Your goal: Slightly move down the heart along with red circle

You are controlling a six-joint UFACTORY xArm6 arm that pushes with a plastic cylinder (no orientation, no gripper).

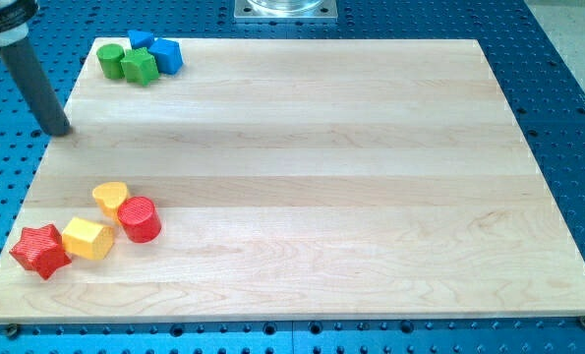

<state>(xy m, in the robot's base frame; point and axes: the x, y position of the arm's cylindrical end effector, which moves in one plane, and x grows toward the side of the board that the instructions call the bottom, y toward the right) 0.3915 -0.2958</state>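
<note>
The yellow heart (109, 197) lies near the board's (321, 167) bottom-left corner, touching the red circle (140, 218) at its lower right. Beside them sit a yellow block (87, 238) and a red star (39, 250). The arm carries no claw, only my tip (61, 131), just off the board's left edge, well above the heart.

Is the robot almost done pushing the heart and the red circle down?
Not yet, it looks like. My tip sits off the board's left edge, near the green and blue blocks at the view's top left, far from the pair. The yellow heart and red circle touch each other at the lower left. Left to do: bring my tip above them and nudge both slightly down.
</note>
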